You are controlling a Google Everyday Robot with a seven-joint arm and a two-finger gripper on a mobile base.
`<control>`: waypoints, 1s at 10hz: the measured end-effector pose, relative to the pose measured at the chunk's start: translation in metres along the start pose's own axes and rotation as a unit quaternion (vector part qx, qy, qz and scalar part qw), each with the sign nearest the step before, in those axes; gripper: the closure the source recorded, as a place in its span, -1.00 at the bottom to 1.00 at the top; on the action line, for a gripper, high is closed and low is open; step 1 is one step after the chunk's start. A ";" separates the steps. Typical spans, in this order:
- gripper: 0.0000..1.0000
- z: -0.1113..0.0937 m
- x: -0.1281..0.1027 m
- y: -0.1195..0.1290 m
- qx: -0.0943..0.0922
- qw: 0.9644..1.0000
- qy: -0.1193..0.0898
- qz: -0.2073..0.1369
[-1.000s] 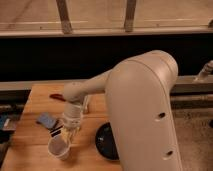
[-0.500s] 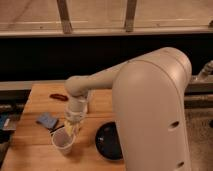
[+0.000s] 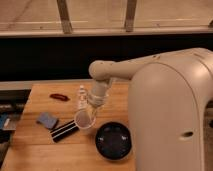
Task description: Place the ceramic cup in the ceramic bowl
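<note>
Ceramic cup [image 3: 84, 120] is seen tilted, mouth turned toward the camera, at the tip of the pincer [image 3: 93, 109], which is clamped on its wall near the rim. It is carried just left of the ceramic bowl [image 3: 114, 141] and, as far as can be judged, clear of the bench [image 3: 30, 155].

The cup is judged light, stiff and brittle, with a smooth glaze that may slip. A hold across the rim, one finger inside and one outside, is thought soundest. A gentle set-down is advised, since glazed ware can chip against glazed ware.

The bench is of bare, flat wood. Room is tight. A small clear bottle [image 3: 81, 96] stands just behind the cup, and a striped block [image 3: 64, 131] lies just to its left. A blue-grey pad [image 3: 47, 120] and a red object [image 3: 59, 97] lie farther left.
</note>
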 end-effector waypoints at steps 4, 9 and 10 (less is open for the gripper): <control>1.00 -0.042 0.071 -0.076 0.019 0.993 -0.027 0.114; 1.00 -0.065 0.151 -0.131 0.030 0.975 -0.023 0.217; 1.00 -0.054 0.157 -0.136 0.023 0.974 -0.016 0.227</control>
